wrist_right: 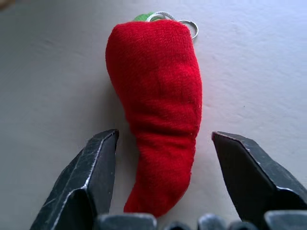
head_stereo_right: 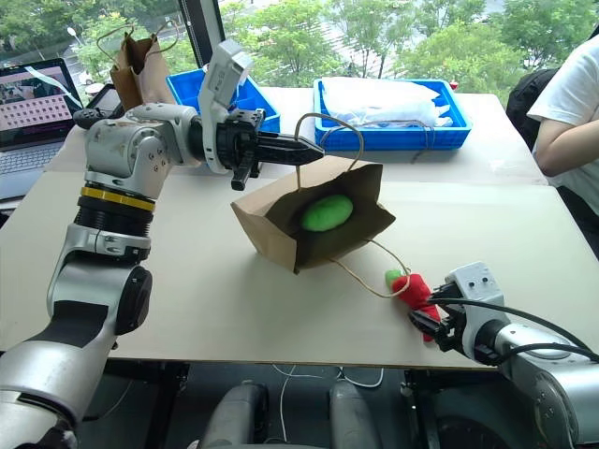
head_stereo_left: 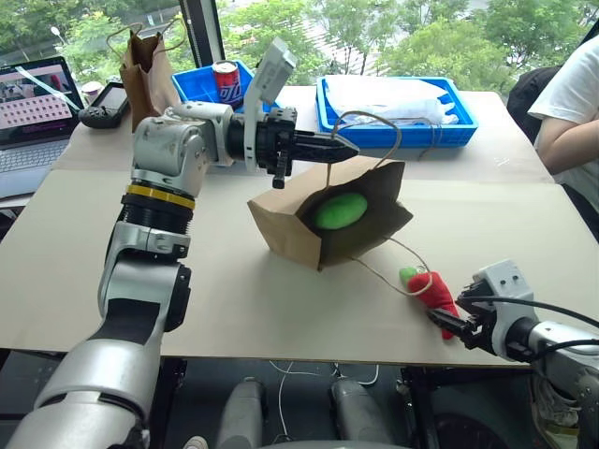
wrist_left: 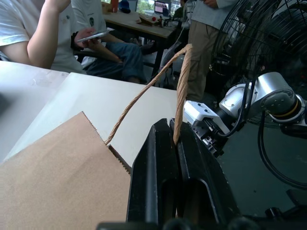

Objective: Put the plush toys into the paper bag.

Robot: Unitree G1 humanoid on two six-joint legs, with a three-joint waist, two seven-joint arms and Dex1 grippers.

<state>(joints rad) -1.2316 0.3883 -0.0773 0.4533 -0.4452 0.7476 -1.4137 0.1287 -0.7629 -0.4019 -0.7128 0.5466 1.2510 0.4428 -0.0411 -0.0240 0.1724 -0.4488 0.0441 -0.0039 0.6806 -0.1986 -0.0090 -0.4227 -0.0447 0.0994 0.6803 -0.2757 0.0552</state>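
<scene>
Left gripper [head_stereo_left: 344, 147] is clenched on the bag's handle [head_stereo_left: 367, 120], tipping the bag [head_stereo_left: 299, 224] with the green toy [head_stereo_left: 339, 210] inside. Right gripper [wrist_right: 163, 179] has its jaws released either side of the chili [wrist_right: 156, 105] lying on the worktop [head_stereo_left: 234, 290].

Silver left arm [head_stereo_left: 154, 178], yellow band, black fingers

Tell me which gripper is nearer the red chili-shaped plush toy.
Right. The right gripper has its open fingers either side of the red chili-shaped plush toy; the left gripper is up at the paper bag's handle.
</scene>
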